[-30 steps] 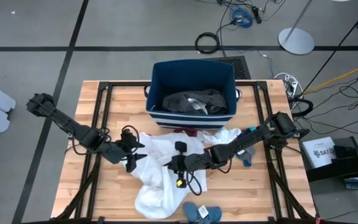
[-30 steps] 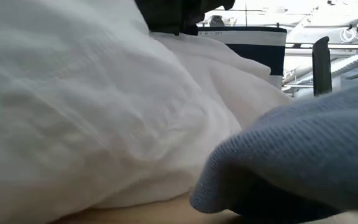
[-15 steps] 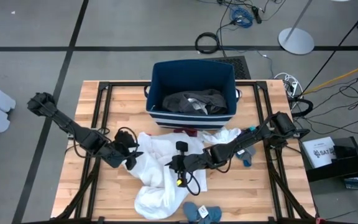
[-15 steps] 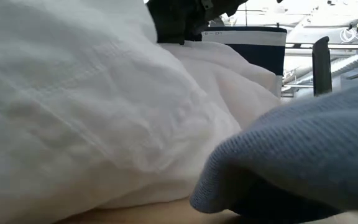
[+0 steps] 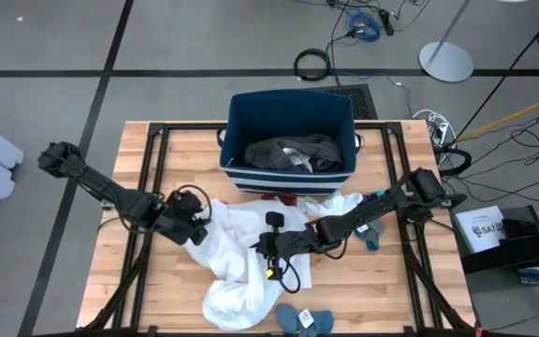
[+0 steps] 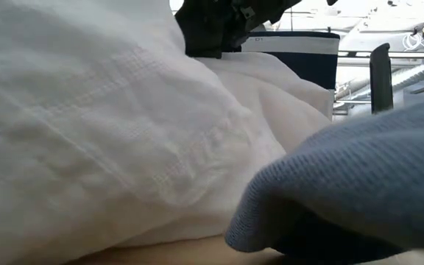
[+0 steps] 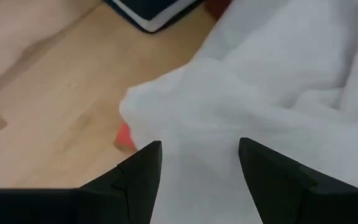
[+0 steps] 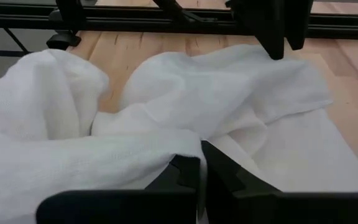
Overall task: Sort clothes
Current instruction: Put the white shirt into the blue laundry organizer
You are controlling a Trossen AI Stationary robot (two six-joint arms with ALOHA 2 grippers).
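The left gripper is held spread at the left edge of the white garment, whose folded hem is bracketed between the two fingers but not yet pinched. The right gripper is pressed shut on a fold near the cloth's middle. The garment is stretched from just before the navy bin toward the table's near edge, so the left arm is nearer its free side.

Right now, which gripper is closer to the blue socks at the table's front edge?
Right. The right gripper is shut on the white garment just above the blue socks; the left gripper sits open at the garment's far left edge.
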